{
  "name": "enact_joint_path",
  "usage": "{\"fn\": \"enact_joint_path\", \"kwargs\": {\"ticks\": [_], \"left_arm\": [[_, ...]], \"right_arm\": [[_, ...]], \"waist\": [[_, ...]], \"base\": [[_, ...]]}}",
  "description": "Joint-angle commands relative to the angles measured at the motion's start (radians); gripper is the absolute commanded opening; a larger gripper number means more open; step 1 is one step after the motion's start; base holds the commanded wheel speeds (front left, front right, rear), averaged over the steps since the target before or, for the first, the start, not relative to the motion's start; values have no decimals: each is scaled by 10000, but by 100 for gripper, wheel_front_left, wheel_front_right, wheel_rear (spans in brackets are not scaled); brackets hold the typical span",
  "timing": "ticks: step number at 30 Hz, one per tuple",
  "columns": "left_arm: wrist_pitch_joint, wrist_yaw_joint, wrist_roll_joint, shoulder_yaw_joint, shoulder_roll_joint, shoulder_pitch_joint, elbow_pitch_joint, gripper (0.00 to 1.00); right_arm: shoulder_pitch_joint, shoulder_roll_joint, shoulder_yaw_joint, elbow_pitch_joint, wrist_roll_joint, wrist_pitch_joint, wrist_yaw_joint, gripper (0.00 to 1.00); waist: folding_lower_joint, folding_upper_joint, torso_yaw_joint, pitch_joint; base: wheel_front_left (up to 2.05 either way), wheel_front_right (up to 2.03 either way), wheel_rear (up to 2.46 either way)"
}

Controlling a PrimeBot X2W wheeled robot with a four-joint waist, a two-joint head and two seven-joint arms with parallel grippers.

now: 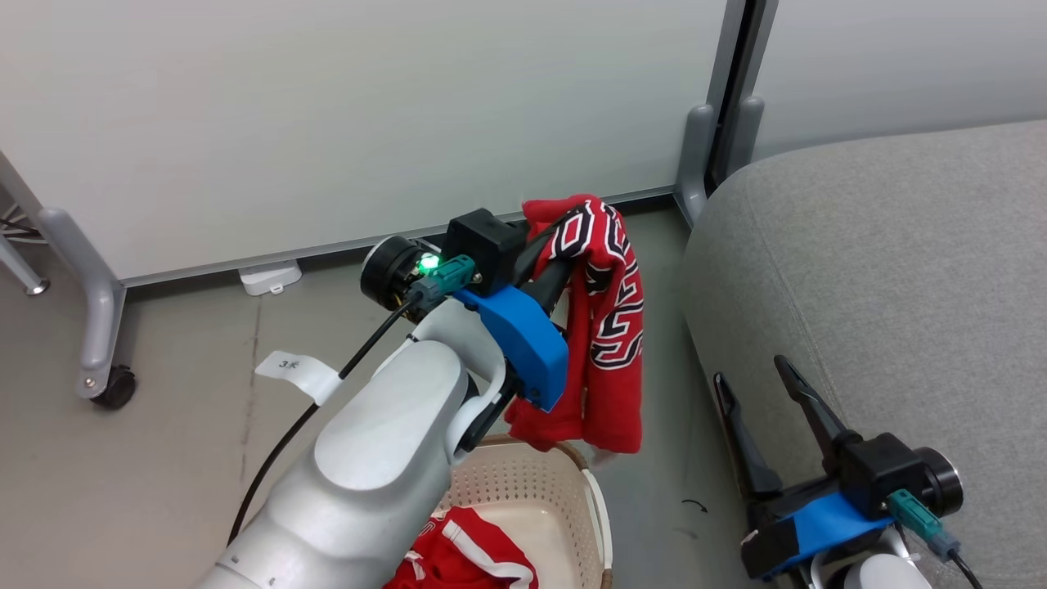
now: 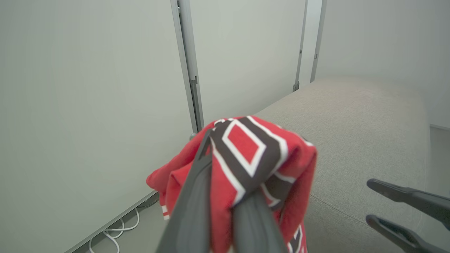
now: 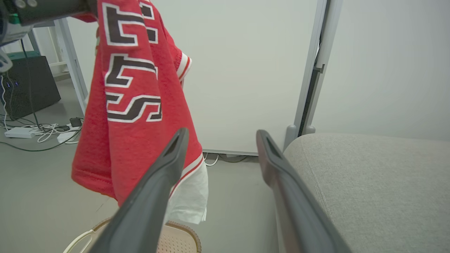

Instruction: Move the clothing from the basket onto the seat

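- Left pincer (image 1: 550, 260): clamped on the red sports garment with black-and-white block lettering (image 1: 609, 327). The fabric is bunched over both fingers, as the left wrist view confirms.
- That garment hangs in the air above the far rim of the cream-white perforated plastic basket with a brown woven-look rim (image 1: 532, 483). It is beside the large light-grey upholstered seat cushion (image 1: 883, 270) and not on it. Whether its white lower hem touches the rim cannot be told.
- Second red garment with a white band (image 1: 466, 556): lying in the basket, not yet gripped.
- Right pincer (image 1: 750, 370): fingers apart, holding nothing, near the cushion's front edge.
- Step in hand, as judged: handing the first garment across.
- Next move, as judged: bring the right pincer in to the hanging garment and close it on the cloth. Release the left pincer once the right one has hold of the cloth.
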Motion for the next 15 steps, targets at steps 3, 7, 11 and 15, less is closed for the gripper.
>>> {"fn": "enact_joint_path", "kwargs": {"ticks": [3, 7, 11, 15], "left_arm": [[5, 153, -156, -186, -2, -157, -16, 0], [-59, 256, -364, -414, 1, -162, -13, 0], [-101, 334, -563, -657, 1, -177, -30, 0], [-142, 402, -771, -931, -1, -261, -83, 0]], "right_arm": [[70, -30, 171, -93, 42, 84, 5, 100], [-100, -30, 578, -124, 123, 171, 5, 100], [-393, -30, 1068, 71, 188, 382, 5, 100], [-874, -32, 1441, 488, 121, 690, 5, 100]], "waist": [[-1, -1, 5, 22], [-1, -1, -29, 70], [-1, -1, -76, 136], [-1, -1, -86, 208]], "base": [[0, 0, 0], [0, 0, 0], [0, 0, 0], [0, 0, 0]]}}
